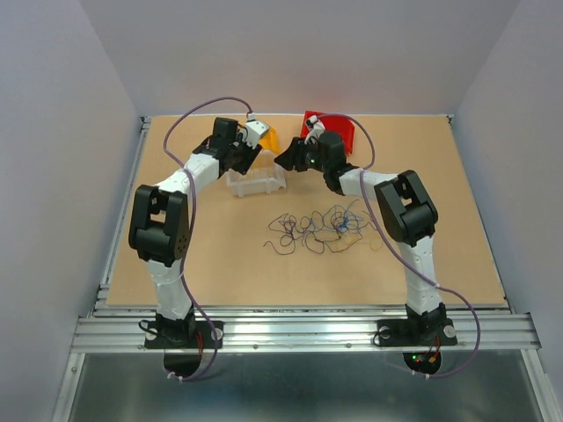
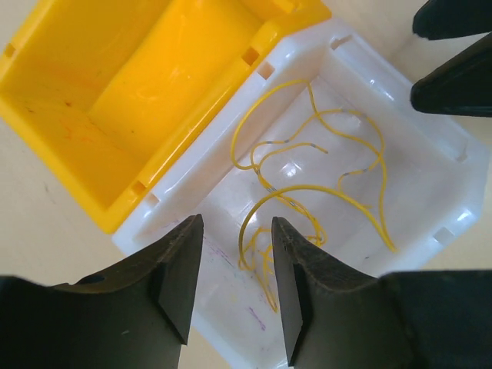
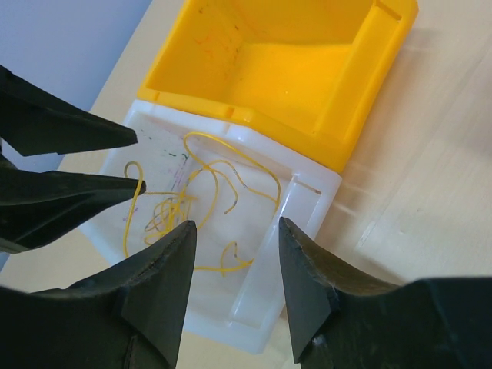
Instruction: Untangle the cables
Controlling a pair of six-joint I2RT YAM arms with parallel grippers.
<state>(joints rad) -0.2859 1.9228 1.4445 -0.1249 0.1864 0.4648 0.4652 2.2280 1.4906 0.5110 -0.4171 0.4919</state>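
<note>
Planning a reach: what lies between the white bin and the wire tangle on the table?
Only bare tabletop separates the white bin from the wire tangle, per the top view.

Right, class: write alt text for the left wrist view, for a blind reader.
Thin yellow wires lie curled inside a white bin, which touches an empty yellow bin. The left tool hangs open over it, with the right tool at the top right.

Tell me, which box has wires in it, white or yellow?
The white box, with curly yellow wires inside; the yellow box beside it holds none.
</note>
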